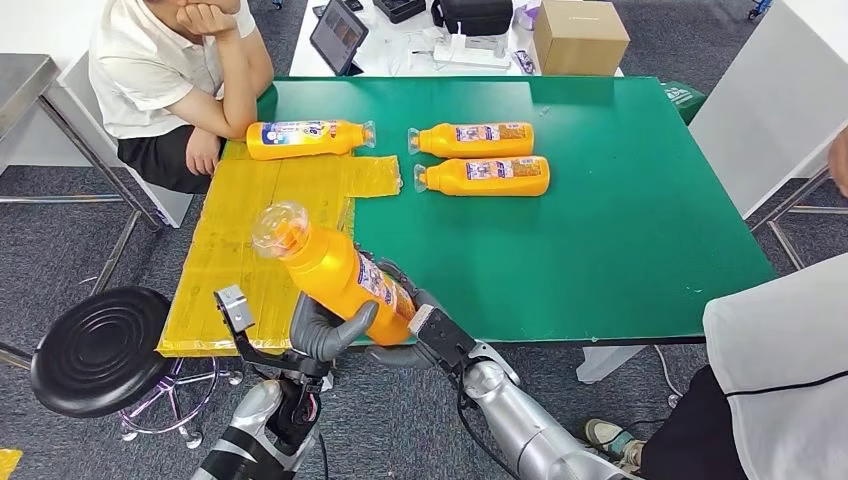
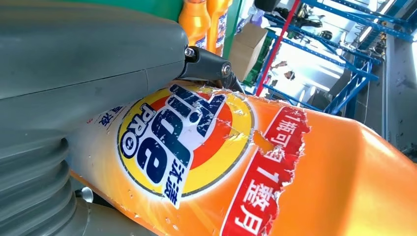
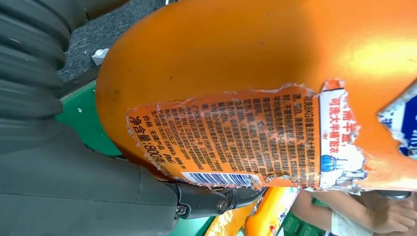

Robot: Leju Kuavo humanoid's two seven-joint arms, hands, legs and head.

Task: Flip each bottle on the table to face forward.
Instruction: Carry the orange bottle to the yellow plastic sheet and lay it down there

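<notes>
An orange bottle (image 1: 335,276) with a clear cap is held tilted above the table's near left edge, cap pointing up and away. My left hand (image 1: 325,335) grips its lower body from the left, and my right hand (image 1: 415,315) is open beside it on the right. In the left wrist view the bottle (image 2: 255,172) shows its torn front logo label. In the right wrist view the bottle (image 3: 255,73) shows its back label with a barcode. Three more orange bottles lie on their sides farther back: one (image 1: 305,138) on the yellow mat, two (image 1: 475,139) (image 1: 487,176) on the green table.
The green table (image 1: 620,230) has a yellow mat (image 1: 250,230) over its left part. A person (image 1: 165,70) sits at the far left corner, another person (image 1: 780,370) sits at the right. A black stool (image 1: 100,350) stands left of me. A cardboard box (image 1: 580,35) is behind.
</notes>
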